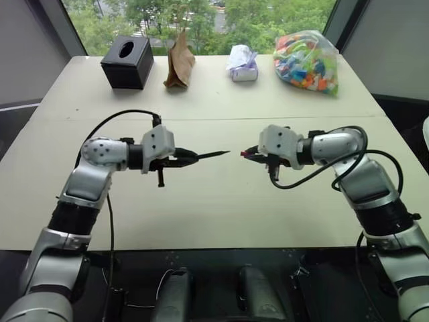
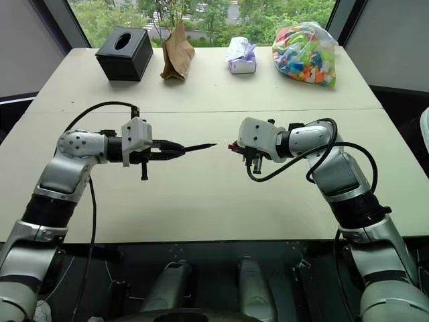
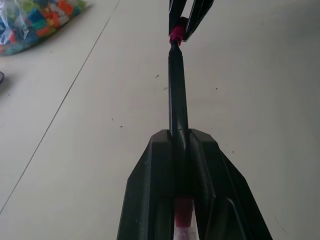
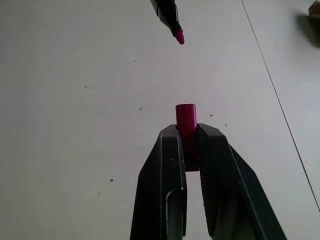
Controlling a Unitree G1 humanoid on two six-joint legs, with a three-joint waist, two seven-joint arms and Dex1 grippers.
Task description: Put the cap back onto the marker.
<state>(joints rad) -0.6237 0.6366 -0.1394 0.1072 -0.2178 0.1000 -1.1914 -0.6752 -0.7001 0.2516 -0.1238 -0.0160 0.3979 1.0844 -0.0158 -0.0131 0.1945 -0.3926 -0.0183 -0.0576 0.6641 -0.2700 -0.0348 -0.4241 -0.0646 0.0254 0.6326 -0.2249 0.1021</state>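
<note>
Both pincers hover above the counter's middle: left pincer (image 1: 191,157) clamps the marker (image 1: 213,155), right pincer (image 4: 189,150) clamps the cap (image 4: 186,116). Tip and cap look slightly misaligned; pushing now could smear ink or knock the cap loose.

Soft daylight comes from the large window (image 1: 201,20) behind the far edge of the pale beige table (image 1: 221,201), and the green trees outside look bright, a little washed out. The table top is evenly lit, without hard glare. Shadows are weak and diffuse: a faint one lies beside the black square tissue box (image 1: 127,62), and another under the clear plastic bag of colourful small pieces (image 1: 306,60). The area below the near edge of the table is dark. In the head views the table edges bend slightly towards the corners. In the wrist views the near black fingers (image 3: 150,200) are slightly soft, and the bag is blurred.
</note>
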